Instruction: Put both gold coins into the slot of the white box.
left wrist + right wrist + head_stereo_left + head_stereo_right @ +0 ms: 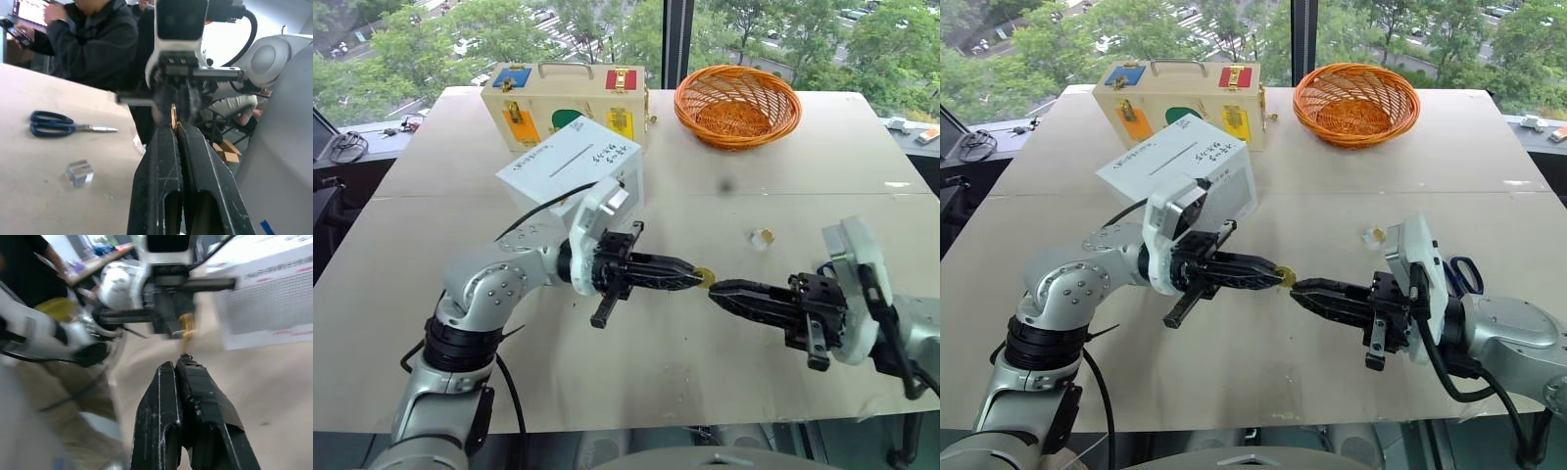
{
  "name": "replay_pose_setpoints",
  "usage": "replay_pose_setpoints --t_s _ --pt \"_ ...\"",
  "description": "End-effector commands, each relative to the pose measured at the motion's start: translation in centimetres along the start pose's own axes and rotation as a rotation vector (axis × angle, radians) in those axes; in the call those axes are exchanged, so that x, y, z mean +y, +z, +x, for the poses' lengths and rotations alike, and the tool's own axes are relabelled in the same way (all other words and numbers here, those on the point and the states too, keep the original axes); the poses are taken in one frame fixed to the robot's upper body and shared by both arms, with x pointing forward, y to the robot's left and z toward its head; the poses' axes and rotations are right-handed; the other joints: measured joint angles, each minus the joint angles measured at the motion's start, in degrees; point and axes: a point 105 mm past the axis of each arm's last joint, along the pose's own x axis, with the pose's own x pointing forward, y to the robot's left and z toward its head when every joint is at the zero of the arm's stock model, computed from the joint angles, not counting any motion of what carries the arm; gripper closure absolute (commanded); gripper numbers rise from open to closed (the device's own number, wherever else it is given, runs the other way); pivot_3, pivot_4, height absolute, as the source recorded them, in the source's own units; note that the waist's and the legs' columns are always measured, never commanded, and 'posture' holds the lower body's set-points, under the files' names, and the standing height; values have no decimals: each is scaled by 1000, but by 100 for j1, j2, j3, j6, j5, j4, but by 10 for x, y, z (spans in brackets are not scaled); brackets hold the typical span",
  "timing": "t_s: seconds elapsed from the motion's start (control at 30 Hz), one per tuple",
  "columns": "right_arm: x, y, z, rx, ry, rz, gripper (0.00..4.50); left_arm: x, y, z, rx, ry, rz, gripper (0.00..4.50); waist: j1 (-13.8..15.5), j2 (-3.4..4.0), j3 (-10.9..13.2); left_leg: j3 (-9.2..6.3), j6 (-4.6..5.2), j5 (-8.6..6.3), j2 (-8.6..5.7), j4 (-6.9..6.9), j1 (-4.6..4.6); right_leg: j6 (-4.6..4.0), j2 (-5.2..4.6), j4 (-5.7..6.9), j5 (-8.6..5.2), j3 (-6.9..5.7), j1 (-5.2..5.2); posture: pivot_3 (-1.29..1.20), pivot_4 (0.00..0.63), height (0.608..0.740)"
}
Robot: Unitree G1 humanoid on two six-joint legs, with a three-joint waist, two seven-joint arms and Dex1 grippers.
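Gold coin pinched at the tips of the left gripper (697, 275), above the table.

The left fingers were closed on a small, flat, shiny gold coin (706, 277), held on edge — the right gripper (717, 290) sat just beside it, fingers together, gripping nothing. Behind stood the white cardboard box (570, 168) with black handwriting; a clear plastic block lay on the beige table (822, 176).

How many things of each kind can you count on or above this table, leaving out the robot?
white box: 1
wooden case: 1
basket: 1
scissors: 1
clear block: 1
gold coin, plainly seen: 1
Total: 6
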Motion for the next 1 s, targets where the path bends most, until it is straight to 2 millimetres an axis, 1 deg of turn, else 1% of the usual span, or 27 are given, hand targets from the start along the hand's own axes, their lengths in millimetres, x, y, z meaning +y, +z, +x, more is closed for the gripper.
replay_pose_setpoints --t_s 0.03,0.1,0.2,0.3,0.37,0.43,0.47,0.53,0.63,0.7,0.73,0.8,0.87,0.9,0.93,0.97,1.0 --pt "4 7 -4 -21 8 -5 3172 -5 9 0 -18 -16 18 4500 2 -2 0 0 0 0 0 0 0 1 0 0 0 -1 0 0 150 740" --pt "1 8 -6 -28 -33 -27 2260 -6 8 0 -15 -19 15 4500 4 -2 0 0 0 0 0 0 -1 1 -1 0 -1 0 0 0 150 740" --pt "-6 6 -12 9 -117 -105 829 -6 8 -1 -14 -6 19 4500 12 -2 1 1 0 0 -1 0 -2 1 -1 0 -1 0 0 0 150 740" --pt "-17 7 -18 29 -237 -228 829 -3 12 -3 -26 42 42 4500 19 -2 1 1 0 0 -1 0 -3 2 -1 -1 -1 -1 0 0 150 740" --pt "-23 8 -21 56 -322 -333 829 -2 19 -6 -43 90 64 4500 19 -2 1 0 0 0 -1 0 -3 3 -1 -1 -1 -2 0 0 150 740" --pt "-21 20 -22 -98 -345 -353 829 -1 27 -10 -64 149 85 4500 16 -14 1 0 0 0 0 0 -1 3 -1 -1 -1 -1 0 0 150 740" --pt "-21 19 -23 -103 -352 -371 829 1 31 -12 -74 185 101 4500 16 -14 2 -1 0 0 1 0 -2 4 1 0 -1 -5 0 0 150 740" --pt "-18 10 -24 -49 -336 -358 829 5 41 -18 -97 276 139 4500 17 -5 5 -3 0 0 1 0 -2 23 1 0 10 -1 -1 0 150 740" --pt "-17 11 -30 -56 -360 -378 829 18 56 -31 -86 468 221 4500 26 -17 10 -3 -1 0 1 -1 -1 23 -1 0 10 -1 0 0 150 740" --pt "-16 14 -33 -46 -365 -402 829 29 69 -48 -40 632 280 4500 31 -22 13 -1 -1 0 0 1 0 23 -1 0 10 2 0 0 150 740" --pt "-15 15 -34 -30 -363 -418 829 35 77 -59 -21 711 289 4500 30 -23 14 -1 -1 0 -1 3 0 22 -1 1 10 1 0 0 150 740" --pt "-16 14 -35 30 -370 -443 829 43 86 -78 48 819 272 4500 20 -23 14 1 -1 1 -1 3 4 20 1 2 8 2 1 0 150 740" --pt "-19 15 -36 58 -385 -459 829 49 97 -94 85 874 220 4500 11 -23 14 7 -1 1 0 3 7 6 3 3 0 -1 1 0 150 740" --pt "-19 18 -35 52 -370 -477 829 51 99 -101 123 857 165 4500 11 -23 14 10 -1 0 0 1 6 5 3 4 -1 -4 0 0 150 740" --pt "-20 22 -34 40 -367 -491 829 53 104 -108 112 858 125 4500 11 -27 16 11 -1 0 -1 0 6 5 3 3 -1 -5 0 0 150 740" --pt "-23 28 -34 20 -379 -522 829 58 108 -119 112 901 92 4500 9 -26 16 13 -1 1 -1 1 3 4 5 4 -1 -10 0 0 150 740" --pt "-25 32 -33 -1 -380 -540 829 64 108 -129 150 942 90 4500 4 -27 16 13 -1 0 -1 0 4 4 5 4 -1 -11 -1 0 150 740"
